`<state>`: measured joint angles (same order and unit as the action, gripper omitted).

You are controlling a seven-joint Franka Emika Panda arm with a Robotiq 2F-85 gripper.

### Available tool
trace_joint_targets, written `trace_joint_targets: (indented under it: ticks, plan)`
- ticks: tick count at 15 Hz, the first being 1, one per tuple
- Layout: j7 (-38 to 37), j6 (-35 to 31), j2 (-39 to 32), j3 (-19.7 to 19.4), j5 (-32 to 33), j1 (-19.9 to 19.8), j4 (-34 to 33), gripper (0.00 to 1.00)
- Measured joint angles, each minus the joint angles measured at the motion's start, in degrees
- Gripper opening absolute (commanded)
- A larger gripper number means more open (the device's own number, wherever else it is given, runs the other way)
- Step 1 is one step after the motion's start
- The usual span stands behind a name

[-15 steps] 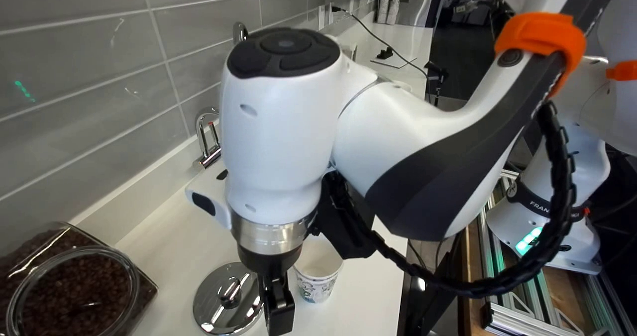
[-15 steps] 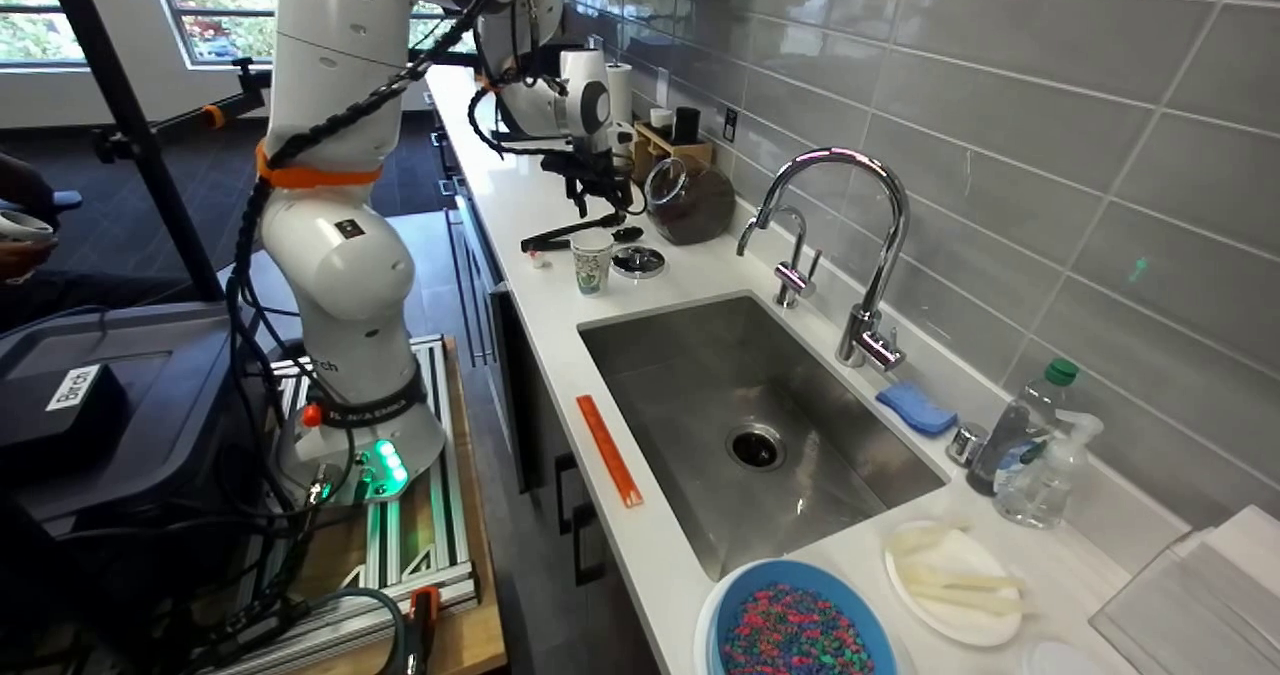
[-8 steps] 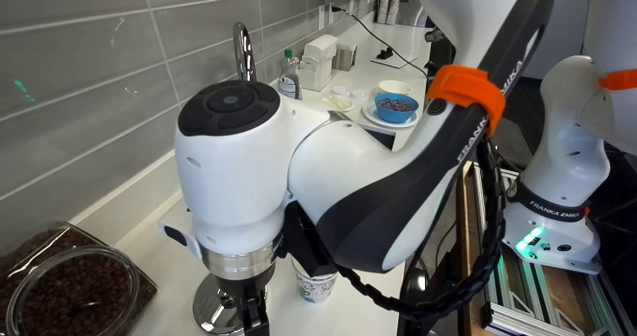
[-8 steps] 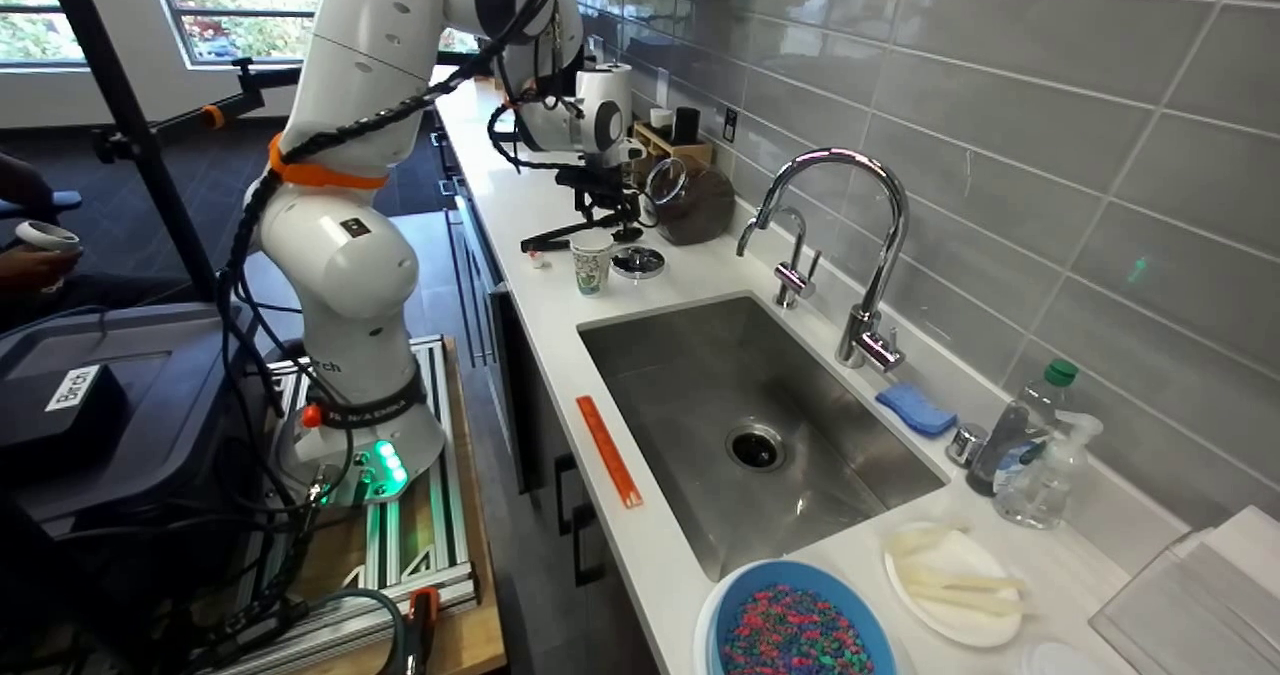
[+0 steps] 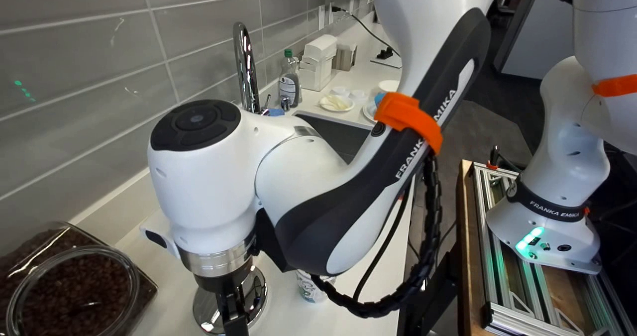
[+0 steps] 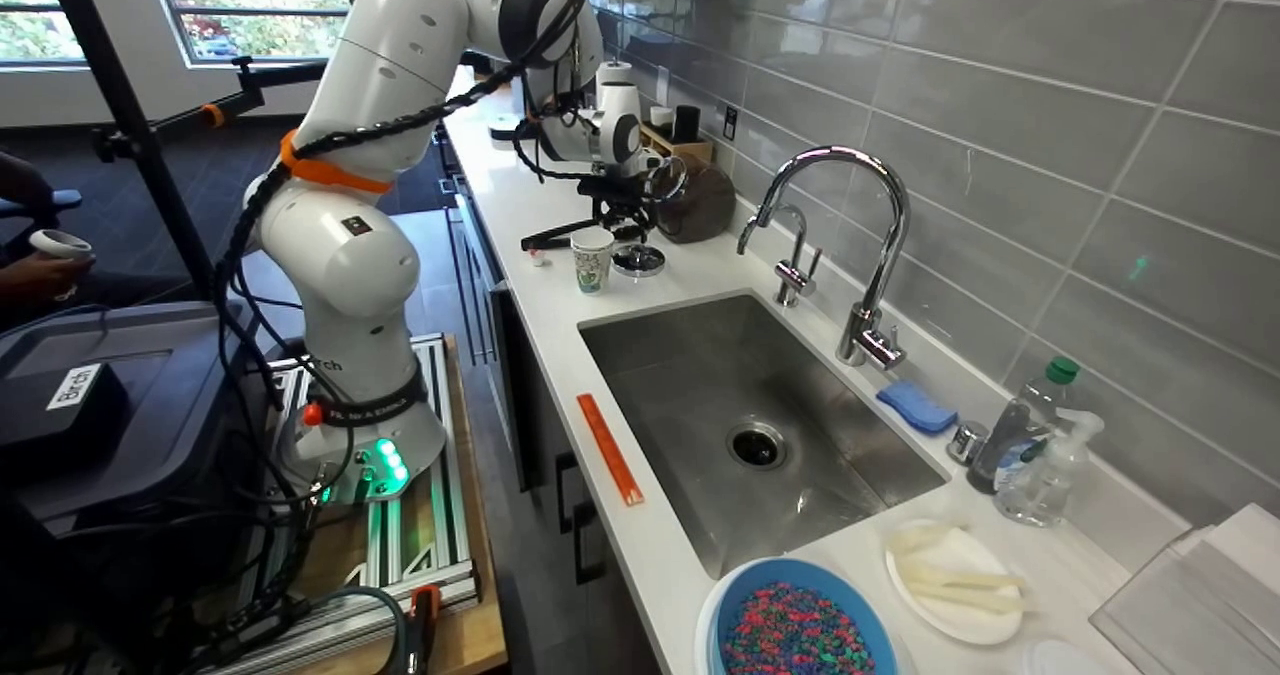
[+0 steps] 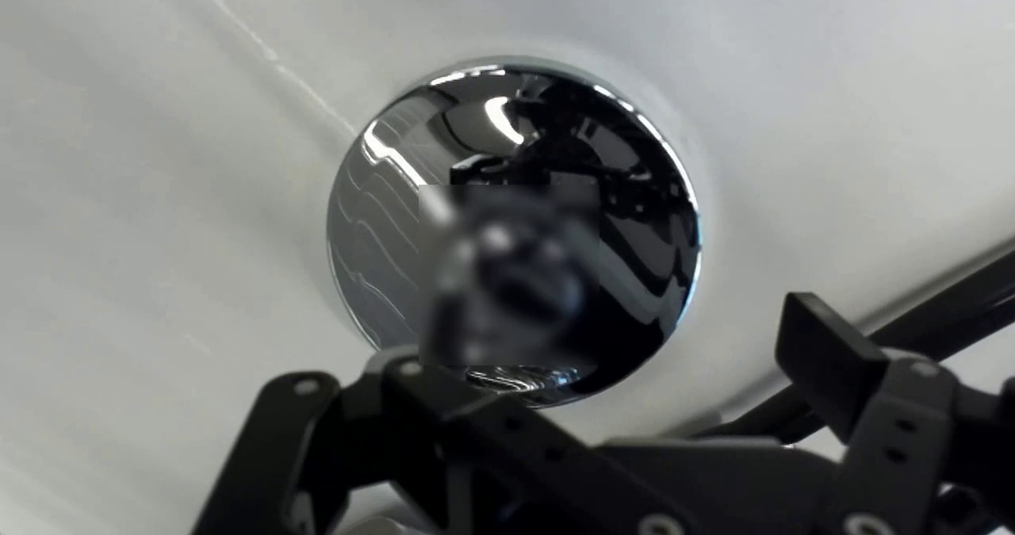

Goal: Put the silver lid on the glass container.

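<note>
Checking vs. before, we found the gripper [image 7: 626, 353] lower, nearer the wall [image 5: 94, 97] (w/ fingers [image 7: 831, 354] apart); silver lid [image 6: 640, 261] sat unmoved on countertop [image 7: 198, 297] btwn paper cup [image 6: 591, 263] & glass container [image 6: 705, 205].

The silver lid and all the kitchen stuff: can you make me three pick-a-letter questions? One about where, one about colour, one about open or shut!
1. Where is the silver lid?
A) In the sink
B) On the counter, beside the paper cup
C) On the glass container

2. What colour is the sponge?
A) Blue
B) Yellow
C) Pink

3. How is the gripper?
A) Shut tight
B) Shut on the paper cup
C) Open

Right letters:
1 B: an exterior view shows it lying on the counter next to the cup.
2 A: it shows plainly blue on the counter in an exterior view.
3 C: the wrist view shows a wide gap between its fingers.
</note>
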<state>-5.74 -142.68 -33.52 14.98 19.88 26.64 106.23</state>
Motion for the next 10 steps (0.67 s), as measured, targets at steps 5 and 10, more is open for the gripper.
trace_joint_targets:
  ticks: [5,10]
  plan:
    - [1.41,0.0,-1.99,-0.95,-0.08,-0.01,-1.98,1.0]
    - [2.24,0.0,-2.84,-1.45,-0.13,-0.02,-2.7,1.0]
